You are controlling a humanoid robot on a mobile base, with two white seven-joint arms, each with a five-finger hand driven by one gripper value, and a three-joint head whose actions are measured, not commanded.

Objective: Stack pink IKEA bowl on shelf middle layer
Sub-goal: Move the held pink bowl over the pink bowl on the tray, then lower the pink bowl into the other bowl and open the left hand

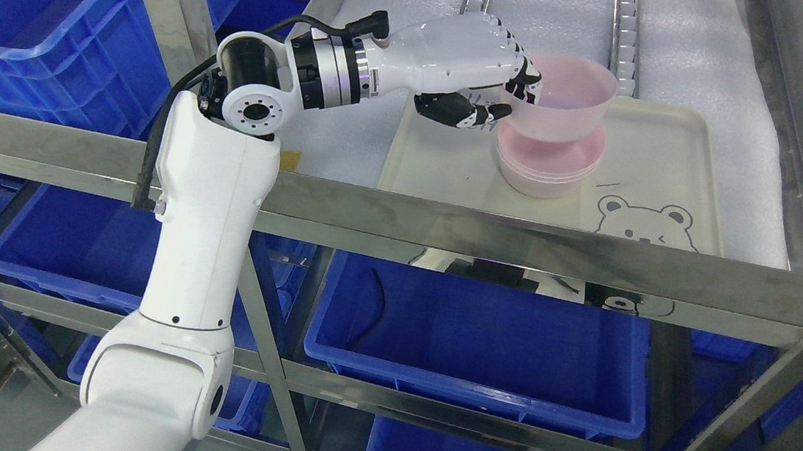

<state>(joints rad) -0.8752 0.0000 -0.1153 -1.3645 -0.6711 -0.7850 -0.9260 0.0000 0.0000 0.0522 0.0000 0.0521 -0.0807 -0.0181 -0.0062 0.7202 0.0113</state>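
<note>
Translucent plastic bowl (568,98); glossy cream tray (665,170); brushed steel shelf frame (518,240).

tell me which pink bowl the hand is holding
The top pink bowl, raised and tilted, gripped at its rim by the left hand. The other bowls sit nested on the tray.

Bear-print tray (682,146) — blue bins (486,344) below

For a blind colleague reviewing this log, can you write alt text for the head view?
The robot's left hand grips a pink bowl by its rim, just above a stack of pink bowls on a cream bear-print tray.
</note>
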